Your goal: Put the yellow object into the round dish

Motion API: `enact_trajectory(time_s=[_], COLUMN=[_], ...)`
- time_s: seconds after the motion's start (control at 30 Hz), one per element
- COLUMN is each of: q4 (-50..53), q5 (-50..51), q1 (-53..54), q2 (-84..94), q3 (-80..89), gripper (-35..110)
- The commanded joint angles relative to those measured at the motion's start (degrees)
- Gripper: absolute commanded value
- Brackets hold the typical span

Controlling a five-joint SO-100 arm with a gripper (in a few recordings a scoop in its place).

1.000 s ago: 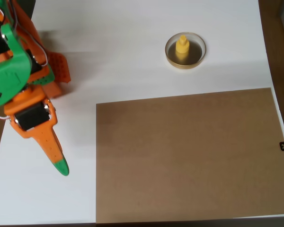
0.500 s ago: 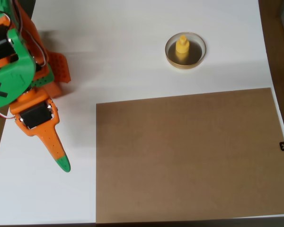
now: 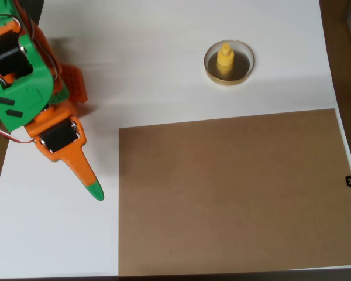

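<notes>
The yellow object [image 3: 224,57] stands upright inside the round dish [image 3: 229,78], a small shallow dish with a tan rim and dark bottom, at the upper right of the white table in the overhead view. My orange gripper [image 3: 94,190] with its green tip is far off at the left, pointing down and to the right over the white surface. Its jaws are part open with nothing between them.
A large brown board [image 3: 234,190] covers the lower right of the white table [image 3: 164,70]. The arm's green and orange body [image 3: 23,82] fills the upper left corner. Dark floor shows beyond the table's right edge.
The gripper tip has swung to the right and a little up the picture, closer to the brown board's left edge. The yellow object and dish have not moved.
</notes>
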Motion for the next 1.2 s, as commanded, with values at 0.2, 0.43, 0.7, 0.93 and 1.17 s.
enact_trajectory(time_s=[0.2, 0.43, 0.7, 0.93, 1.17], q4=[1.23, 2.55, 1.67, 1.14, 1.14], q5=[0.79, 2.11, 4.04, 4.92, 5.01], q1=[2.46, 5.27, 7.29, 8.00, 8.70], q2=[14.24, 17.93, 17.93, 17.93, 17.93], q3=[7.03, 8.35, 10.63, 10.90, 10.90], gripper=[29, 28, 30, 23, 7])
